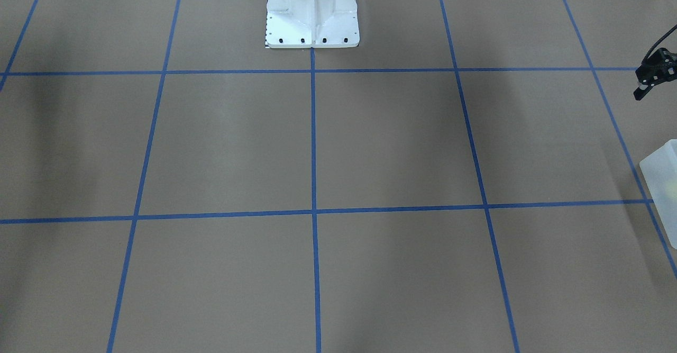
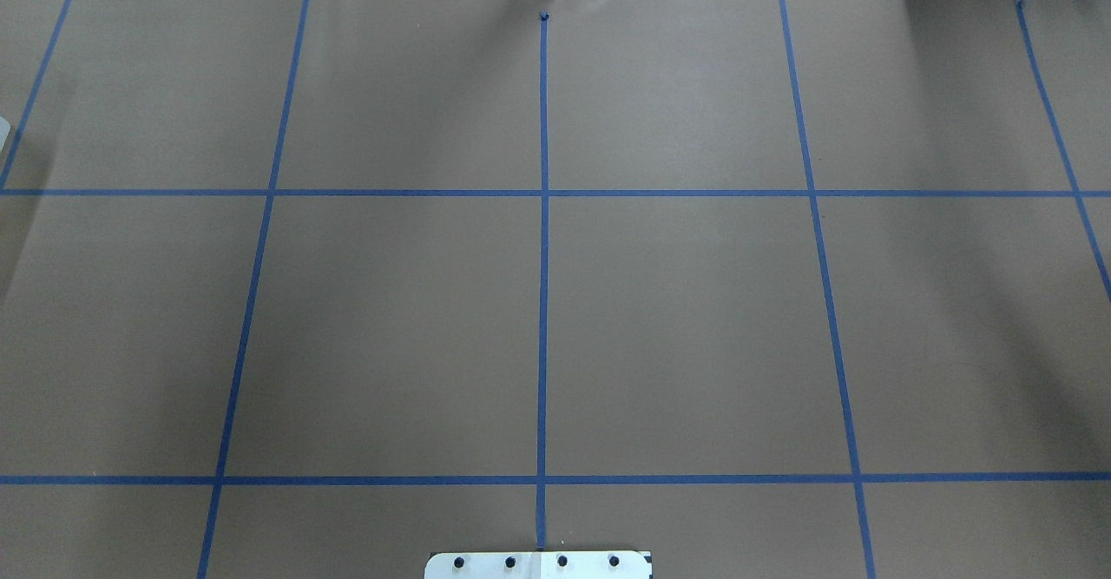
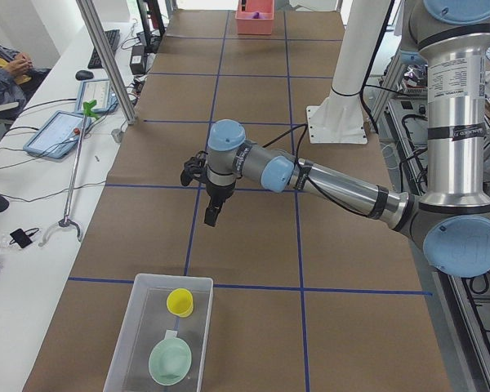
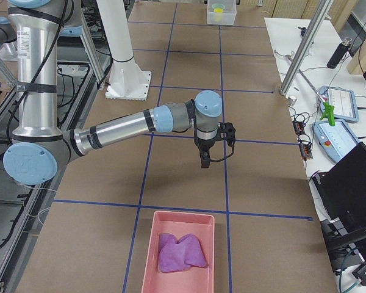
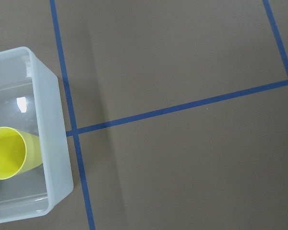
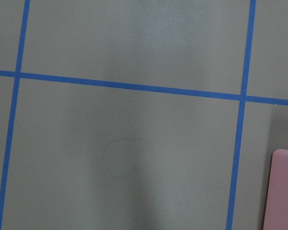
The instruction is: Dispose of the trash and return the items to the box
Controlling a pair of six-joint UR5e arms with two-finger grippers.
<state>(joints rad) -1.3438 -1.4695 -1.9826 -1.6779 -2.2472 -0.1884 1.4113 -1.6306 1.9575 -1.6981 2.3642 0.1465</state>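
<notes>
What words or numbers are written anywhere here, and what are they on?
Nothing reads clearly.
Left arm's sticker: print too small to read.
Right arm's sticker: too small to read.
Tablet screen: blurred.

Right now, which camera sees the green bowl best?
The exterior left view: the bowl sits whole in the box beside the yellow cup. The left wrist view shows only cup and box; the exterior right view shows a bit of it; others miss it.

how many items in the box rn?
2: yellow cup at the far end of the box in the exterior left view, green bowl at its near end, apart. Nothing looks hidden.
</notes>
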